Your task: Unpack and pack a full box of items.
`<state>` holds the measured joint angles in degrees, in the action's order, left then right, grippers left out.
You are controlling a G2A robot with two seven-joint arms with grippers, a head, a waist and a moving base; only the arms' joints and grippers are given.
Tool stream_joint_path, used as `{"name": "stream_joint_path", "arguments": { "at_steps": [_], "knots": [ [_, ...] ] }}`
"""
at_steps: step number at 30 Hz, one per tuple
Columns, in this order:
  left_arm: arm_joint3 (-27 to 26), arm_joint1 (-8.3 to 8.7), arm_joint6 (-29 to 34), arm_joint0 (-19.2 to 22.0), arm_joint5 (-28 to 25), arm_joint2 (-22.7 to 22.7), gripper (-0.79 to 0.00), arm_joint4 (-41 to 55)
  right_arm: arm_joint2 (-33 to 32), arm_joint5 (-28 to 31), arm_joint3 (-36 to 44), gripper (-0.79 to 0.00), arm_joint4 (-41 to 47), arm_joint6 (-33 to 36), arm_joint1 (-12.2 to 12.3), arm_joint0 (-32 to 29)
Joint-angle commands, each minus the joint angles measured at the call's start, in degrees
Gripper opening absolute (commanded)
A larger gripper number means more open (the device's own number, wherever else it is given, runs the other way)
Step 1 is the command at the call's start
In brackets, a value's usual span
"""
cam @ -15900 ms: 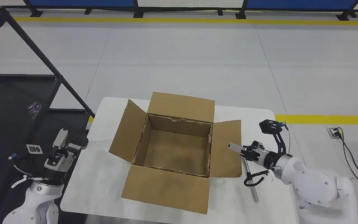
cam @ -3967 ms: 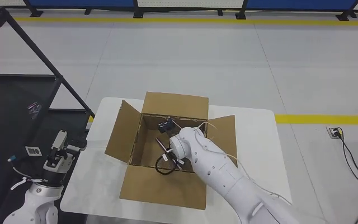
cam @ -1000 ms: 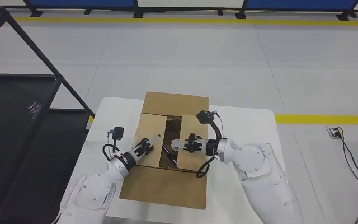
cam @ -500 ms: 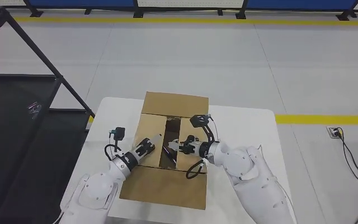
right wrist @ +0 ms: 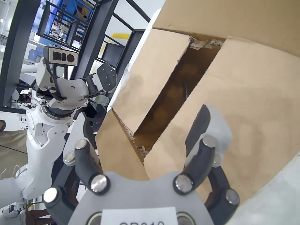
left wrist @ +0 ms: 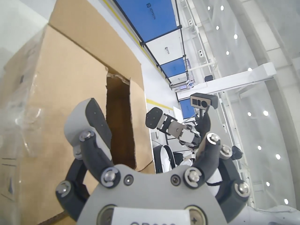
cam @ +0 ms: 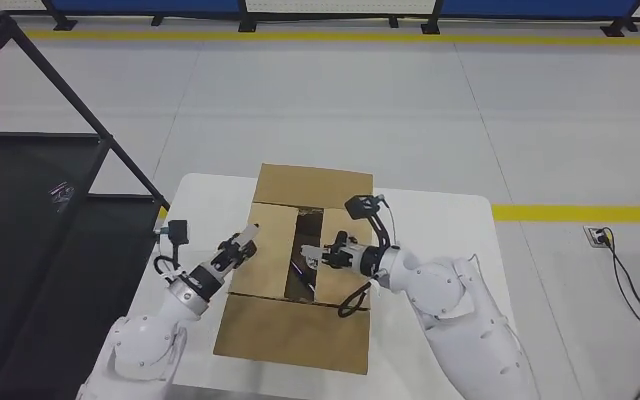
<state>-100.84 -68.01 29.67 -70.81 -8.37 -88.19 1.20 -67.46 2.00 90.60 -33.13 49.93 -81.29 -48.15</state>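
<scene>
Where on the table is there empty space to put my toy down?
The white table is bare at its far right corner, beside the brown cardboard box, and at the far left corner. The sides nearer the robot are crowded by its arms. The slot between the box flaps is narrow, with the right tool at it.

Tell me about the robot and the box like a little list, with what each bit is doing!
box: brown cardboard, on the white table
side flaps: left flap and right flap folded in, dark gap between them
end flaps: far flap and near flap not folded in
left hand: open, at the left flap's outer edge
right hand: open, over the right flap by the gap
inside: too dark to tell
</scene>
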Motion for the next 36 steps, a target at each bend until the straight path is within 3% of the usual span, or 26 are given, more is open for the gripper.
{"name": "stream_joint_path", "arguments": {
  "at_steps": [1,7,10,13,19,24,32,36],
  "knots": [
    [-1.2,0.41,2.04,-1.83,-1.04,-3.47,0.0,2.14,-0.01,-0.08,0.0,0.0,0.04,-0.08,0.02,-0.03],
    [0.12,2.09,13.42,-8.6,-6.49,-15.45,0.0,7.02,-0.01,-0.08,0.0,0.0,0.04,-0.08,0.02,-0.03],
    [2.54,2.82,20.26,-10.94,-8.35,-18.52,0.0,8.18,-0.12,-0.15,-0.02,0.0,0.13,-0.57,0.02,-0.21],
    [4.57,3.58,28.54,-12.04,-10.11,-19.91,0.0,9.05,-2.41,-1.18,-1.41,0.0,4.22,-5.17,0.0,-1.07],
    [8.01,4.63,39.96,-11.89,-10.95,-18.69,0.0,11.1,-5.47,-2.99,-4.72,0.0,8.52,-15.25,-0.22,0.15],
    [9.46,5.42,47.64,-10.96,-12.19,-15.88,0.0,9.43,-4.74,-8.32,-6.12,0.0,7.14,-25.11,-0.82,1.25],
    [12.18,5.93,52.16,-7.91,-10.12,-11.69,0.0,15.74,-4.84,-9.58,-11.16,0.0,9.37,-29.74,-1.32,4.2],
    [12.6,6.25,54.75,-7.11,-10.08,-11.4,0.0,20.52,-5.55,-13.68,-17.12,0.0,14.16,-36.81,-2.26,7.17]
  ]
}}
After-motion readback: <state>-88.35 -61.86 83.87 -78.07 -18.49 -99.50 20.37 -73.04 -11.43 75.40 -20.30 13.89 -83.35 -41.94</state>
